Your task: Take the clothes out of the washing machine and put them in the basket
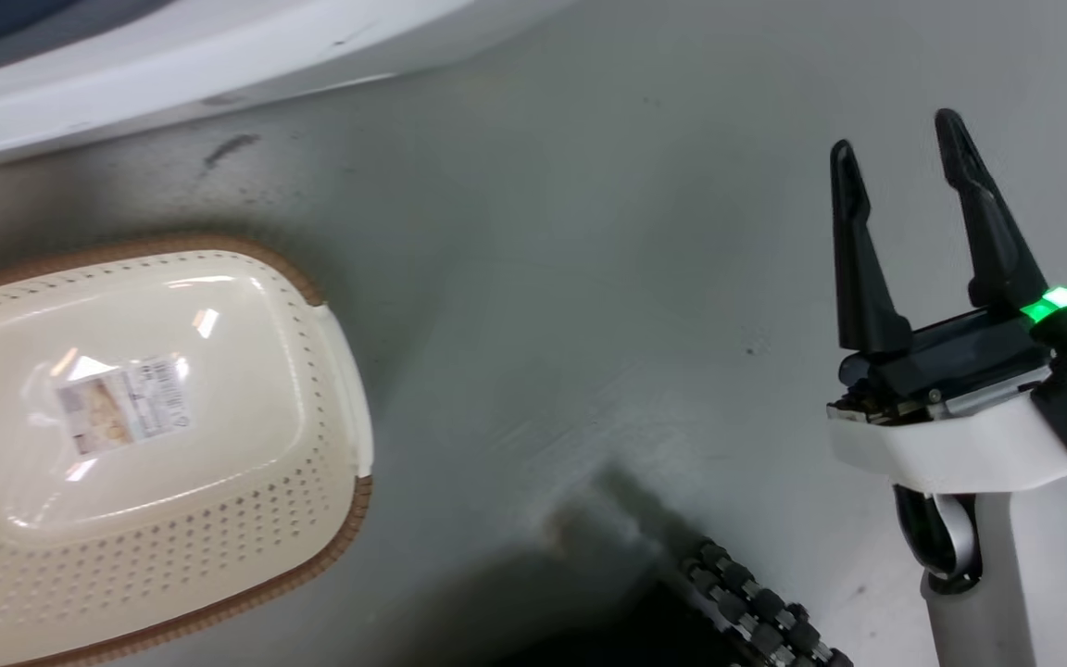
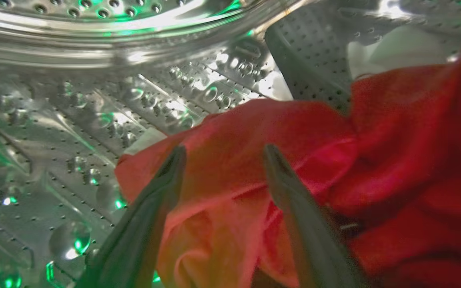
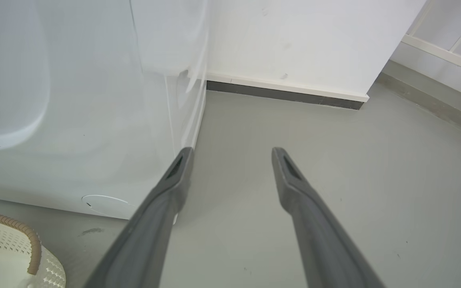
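- A grey floor is being viewed, bounded at its far edge by one white wall.
- One washing machine is being carried by the floor, its side meeting that wall.
- One basket is being carried by the floor just beside the washer's front base, with one label lying on its bottom.
- The clothes are being held in the one steel drum as a red heap with some whitish cloth beside it; how many garments are in it cannot be told.
- The left gripper is being held inside the drum, its two fingers spread wide over a red fold and clamping nothing.
- The right gripper is being held above bare floor, well apart from the basket, its two fingers parted and gripping nothing.
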Controlling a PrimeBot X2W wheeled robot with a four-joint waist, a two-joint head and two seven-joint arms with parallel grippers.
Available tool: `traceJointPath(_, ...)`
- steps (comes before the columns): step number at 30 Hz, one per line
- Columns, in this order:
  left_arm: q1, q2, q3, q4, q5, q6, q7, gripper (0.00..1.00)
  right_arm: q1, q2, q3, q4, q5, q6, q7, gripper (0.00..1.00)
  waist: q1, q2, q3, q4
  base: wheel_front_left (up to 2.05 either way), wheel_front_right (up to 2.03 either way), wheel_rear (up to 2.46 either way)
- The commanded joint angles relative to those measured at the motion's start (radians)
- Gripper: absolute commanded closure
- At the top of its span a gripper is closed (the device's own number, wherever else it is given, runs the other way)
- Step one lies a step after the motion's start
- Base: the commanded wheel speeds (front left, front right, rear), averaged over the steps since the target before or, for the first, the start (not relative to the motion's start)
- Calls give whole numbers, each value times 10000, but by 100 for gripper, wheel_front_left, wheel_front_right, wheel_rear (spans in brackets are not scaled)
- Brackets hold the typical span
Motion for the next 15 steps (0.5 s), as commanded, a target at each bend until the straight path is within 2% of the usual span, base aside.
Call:
traceJointPath(1, -317, 165, -129, 89, -94, 17, 281, 0, -26, 21, 94, -109, 84, -10, -21, 0, -3, 1, 393, -388, 0, 0, 0)
traceJointPath(6, -1082, 590, -655, 383, -298, 16, 1476, 0, 197, 22, 262, -219, 276, -10, -21, 0, -3, 1, 642, -590, 0, 0, 0)
traceJointPath(9, -1372, 681, -548, 668, -618, 23, 2087, 0, 328, 22, 234, -280, 335, -10, -21, 0, -3, 1, 706, -604, 0, 0, 0)
traceJointPath(15, -1417, 844, -672, 871, -678, 28, 2555, 0, 517, 21, 290, -456, 267, -10, -21, 0, -3, 1, 833, -568, 0, 0, 0)
